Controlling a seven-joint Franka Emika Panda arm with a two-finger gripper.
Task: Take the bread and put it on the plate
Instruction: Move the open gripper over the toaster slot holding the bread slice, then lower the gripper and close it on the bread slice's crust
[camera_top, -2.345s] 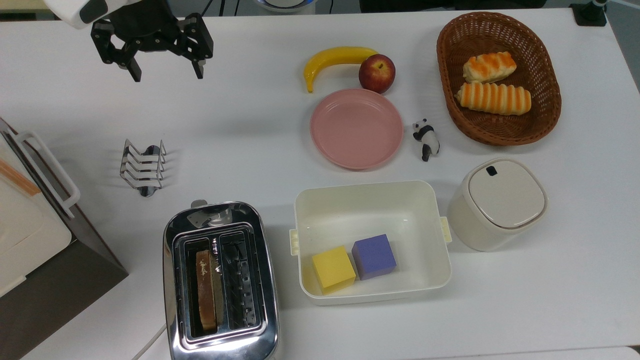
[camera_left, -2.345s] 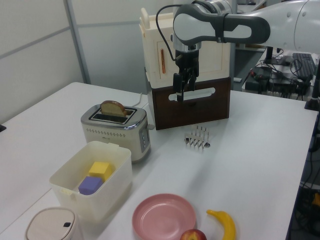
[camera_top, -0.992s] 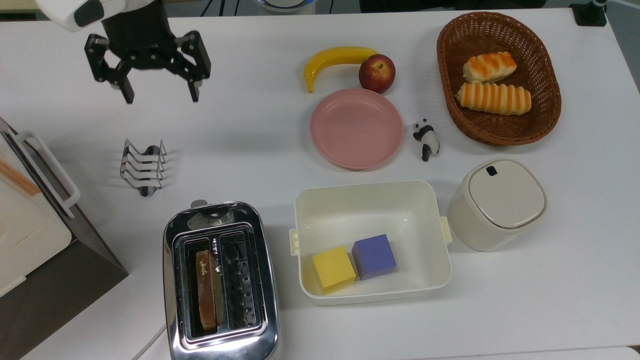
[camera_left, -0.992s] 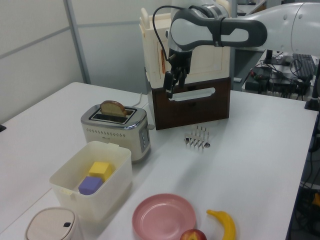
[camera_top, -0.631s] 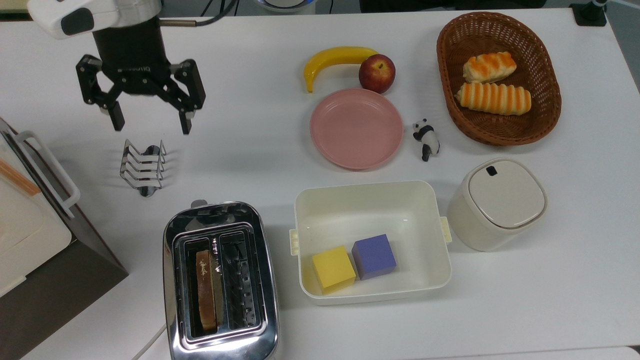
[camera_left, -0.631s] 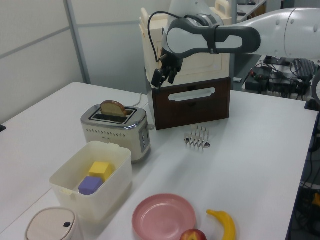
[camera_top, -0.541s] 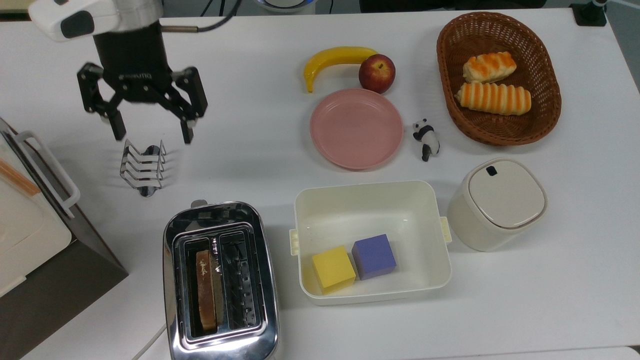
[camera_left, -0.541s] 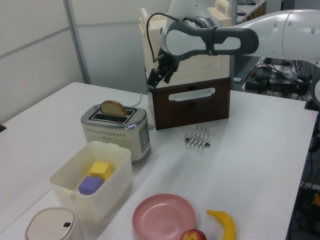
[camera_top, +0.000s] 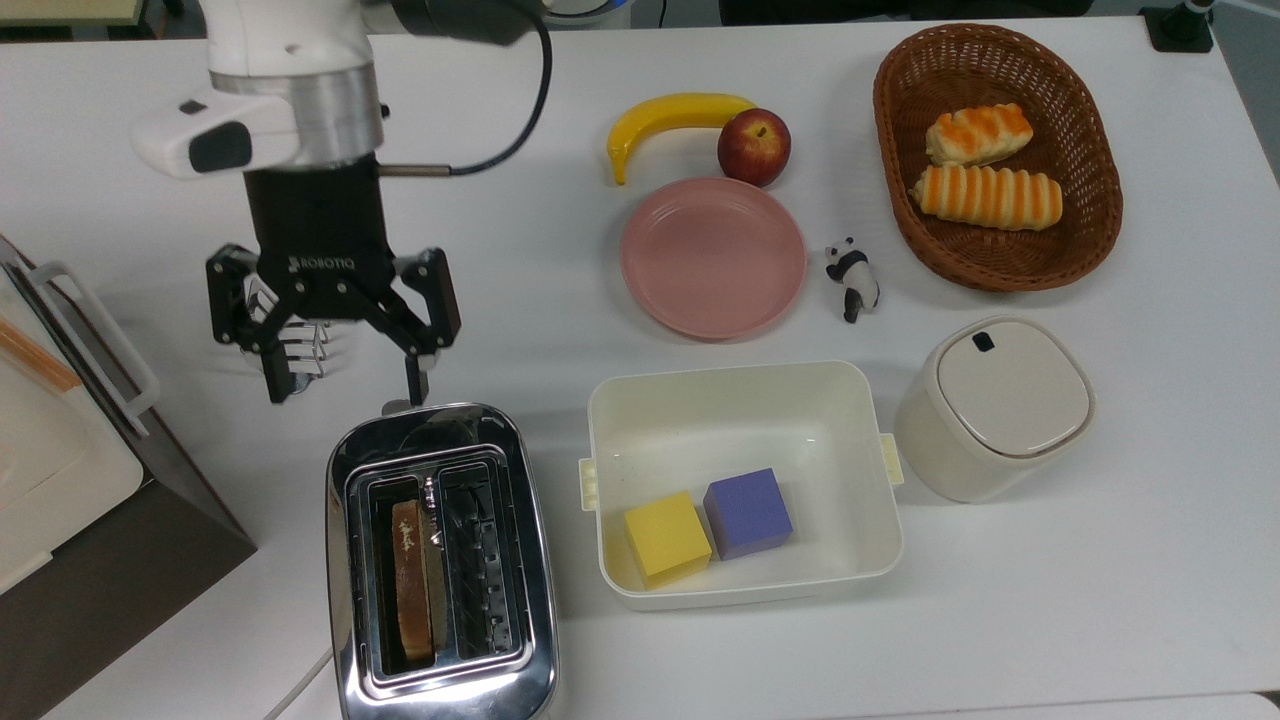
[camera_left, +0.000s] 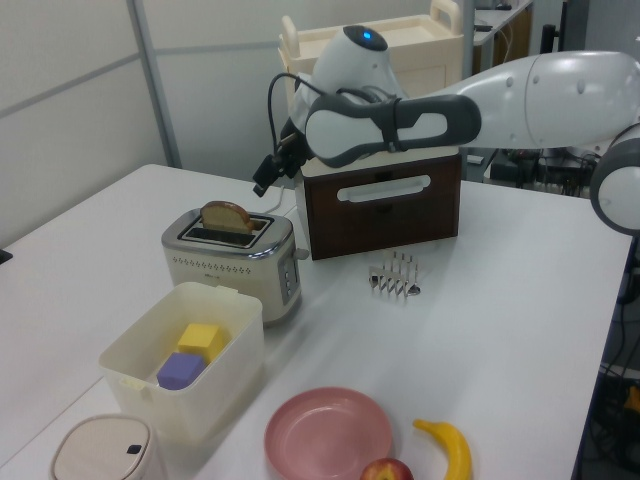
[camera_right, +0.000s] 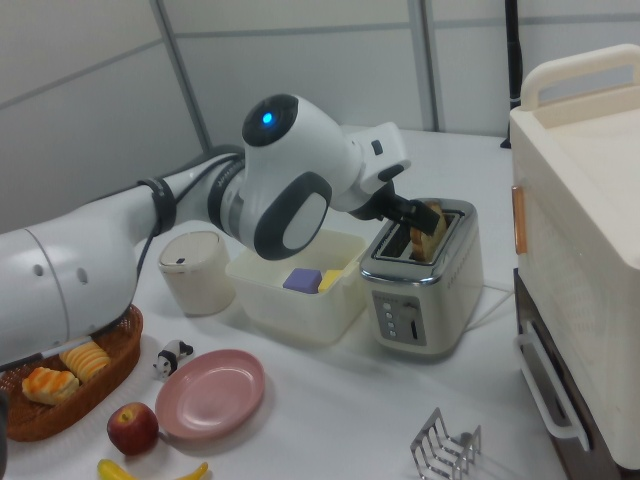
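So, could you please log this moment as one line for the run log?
phase: approach | gripper: open, empty, above table beside toaster | bread: upright in toaster slot | plate: empty

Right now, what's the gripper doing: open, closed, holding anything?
Gripper: open, holding nothing, near the toaster; the bread sits in its slot.

— What stands between the toaster (camera_top: 440, 560) and the plate (camera_top: 712, 256)?
— Bare desk (camera_top: 520, 300); the tub (camera_top: 742, 480) sits just beside that path.
— And around the plate?
— An apple (camera_top: 753, 146), banana (camera_top: 672, 120) and panda (camera_top: 852, 277) crowd its rim.
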